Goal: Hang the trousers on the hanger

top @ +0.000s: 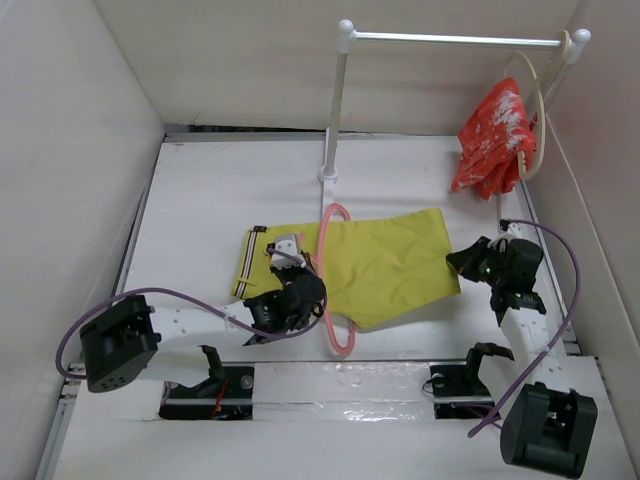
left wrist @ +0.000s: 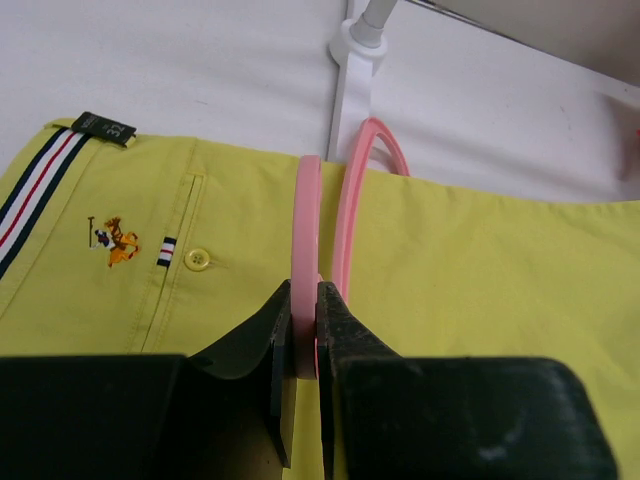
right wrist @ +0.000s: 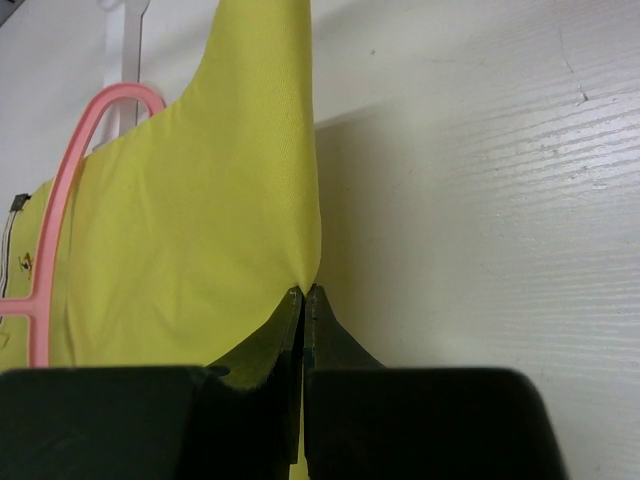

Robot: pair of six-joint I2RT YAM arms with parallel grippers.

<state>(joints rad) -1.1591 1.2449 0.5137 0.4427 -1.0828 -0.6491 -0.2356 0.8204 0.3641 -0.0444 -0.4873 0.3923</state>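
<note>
left tool [left wrist: 303, 297] pinching hanger [left wrist: 306, 210] | right tool [right wrist: 304, 293] pinching trousers [right wrist: 190, 220] (at edge)

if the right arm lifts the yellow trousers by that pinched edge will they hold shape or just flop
Probably flop: the trousers are thin cloth, tenting into a fold where the right gripper pinches their edge. They look light, so that pinch should hold. They would likely slide over the smooth plastic hanger that the left gripper clamps.

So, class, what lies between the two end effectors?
In the top view, the trousers stretch between the left end effector and the right end effector, with the hanger across them beside the left one.
</note>
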